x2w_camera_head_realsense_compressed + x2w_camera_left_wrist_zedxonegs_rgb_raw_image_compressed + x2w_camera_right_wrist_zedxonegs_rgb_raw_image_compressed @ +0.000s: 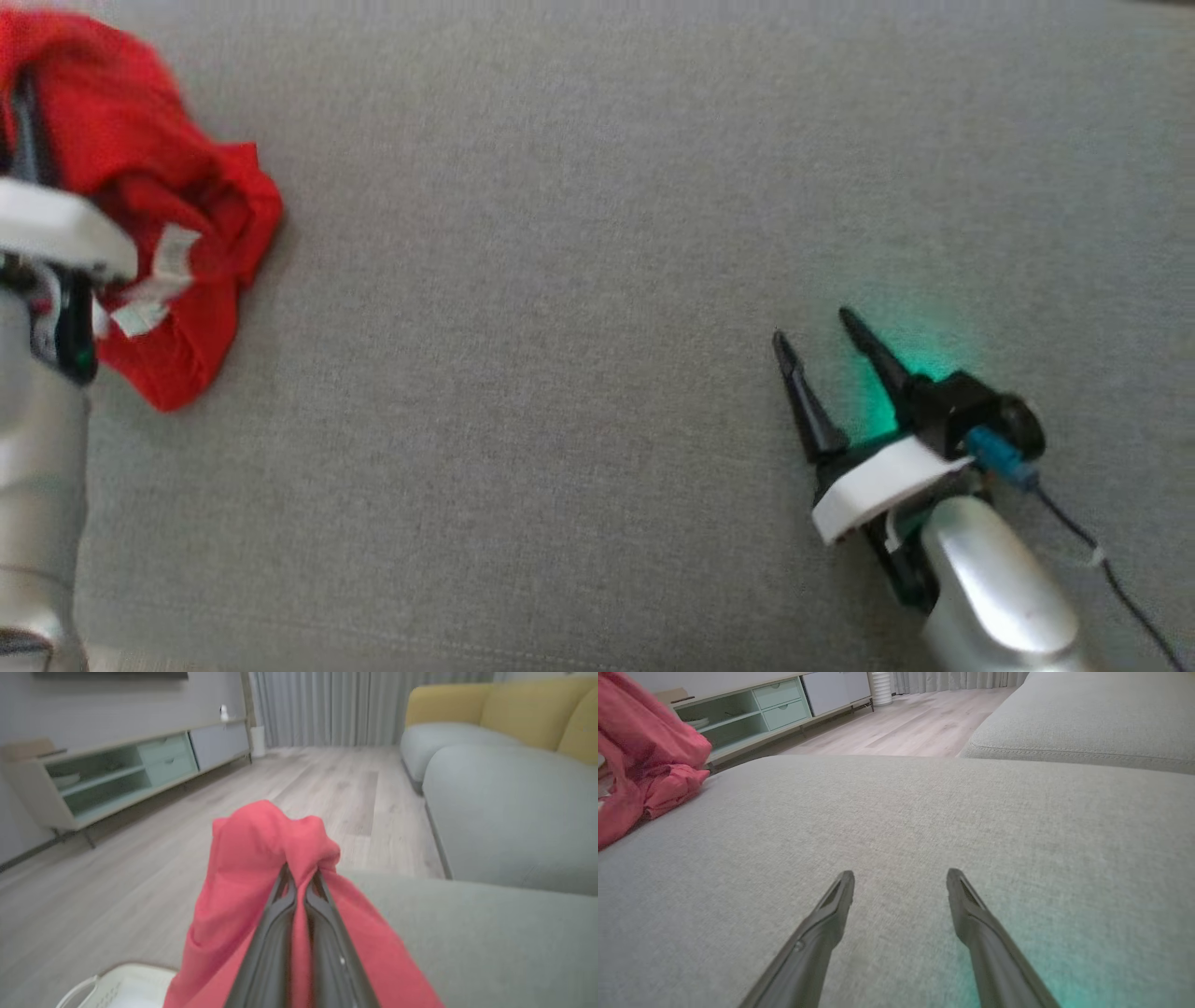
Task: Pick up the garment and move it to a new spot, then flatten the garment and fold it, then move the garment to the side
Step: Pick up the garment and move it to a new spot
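Garment (pixel 247 858) is being clamped by the left gripper (pixel 301 872); the right gripper (pixel 901 875) is being held wide, empty. Trailing cloth should be lifted clear of the cushion (pixel 924 802) first.

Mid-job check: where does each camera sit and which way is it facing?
Head: above, looking down on the grey cushion; left forearm, open right gripper show.
Left wrist: along the left gripper, shut on the red garment, toward floor and cabinet.
Right wrist: low, along its open fingers across the cushion.
Shared: all show garment and cushion.
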Controlling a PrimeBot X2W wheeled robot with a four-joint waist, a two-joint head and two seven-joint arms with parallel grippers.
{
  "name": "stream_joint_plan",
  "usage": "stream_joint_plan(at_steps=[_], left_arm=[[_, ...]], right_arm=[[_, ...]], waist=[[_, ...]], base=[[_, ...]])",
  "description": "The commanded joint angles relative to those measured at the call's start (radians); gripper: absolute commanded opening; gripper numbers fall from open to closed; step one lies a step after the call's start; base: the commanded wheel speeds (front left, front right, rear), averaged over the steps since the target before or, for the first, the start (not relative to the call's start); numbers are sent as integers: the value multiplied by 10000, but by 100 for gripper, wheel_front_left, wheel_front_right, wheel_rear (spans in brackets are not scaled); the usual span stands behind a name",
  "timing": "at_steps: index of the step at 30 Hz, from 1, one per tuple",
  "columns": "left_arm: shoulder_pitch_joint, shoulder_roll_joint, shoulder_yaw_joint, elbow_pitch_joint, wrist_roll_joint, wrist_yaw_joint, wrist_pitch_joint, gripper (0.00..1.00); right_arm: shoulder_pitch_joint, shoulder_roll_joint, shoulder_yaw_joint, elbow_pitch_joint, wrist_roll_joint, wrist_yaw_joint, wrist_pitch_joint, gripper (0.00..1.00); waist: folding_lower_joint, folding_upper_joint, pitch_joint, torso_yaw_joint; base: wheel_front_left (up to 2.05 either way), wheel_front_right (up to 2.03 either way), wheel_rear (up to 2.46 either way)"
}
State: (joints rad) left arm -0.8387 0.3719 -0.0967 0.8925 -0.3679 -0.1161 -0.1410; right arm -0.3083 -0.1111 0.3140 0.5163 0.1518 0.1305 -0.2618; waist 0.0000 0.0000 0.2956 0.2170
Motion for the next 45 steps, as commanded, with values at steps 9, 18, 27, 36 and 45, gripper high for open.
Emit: stream_joint_plan(at_steps=[9, 18, 27, 36, 45], left_arm=[[-1051, -640, -635, -2459, -644, -133, -66, 0], [29, -2932, -2153, -4449, -1732, -143, -36, 0], [2085, -3194, -3703, -3272, -1788, 15, -824, 100], [3874, -2390, -2619, -3457, -720, 714, -1201, 100], [7324, -2382, -145, -5634, 458, 1146, -1205, 100]], right_arm=[[412, 478, 322, -65, 276, 2, 0, 100], [530, 594, 660, -3, 353, 2, 0, 100], [668, 606, 731, 33, 383, 2, 0, 100], [965, 607, 221, -129, 323, 2, 0, 100], [1566, 608, -304, -283, 223, 2, 0, 100]], waist=[[0, 0, -1185, -1069], [0, 0, -1598, -2630], [0, 0, -1689, -3321], [0, 0, -2092, -2864], [0, 0, -2762, -2407]], base=[[0, 0, 0], [0, 0, 0], [0, 0, 0], [0, 0, 0], [0, 0, 0]])
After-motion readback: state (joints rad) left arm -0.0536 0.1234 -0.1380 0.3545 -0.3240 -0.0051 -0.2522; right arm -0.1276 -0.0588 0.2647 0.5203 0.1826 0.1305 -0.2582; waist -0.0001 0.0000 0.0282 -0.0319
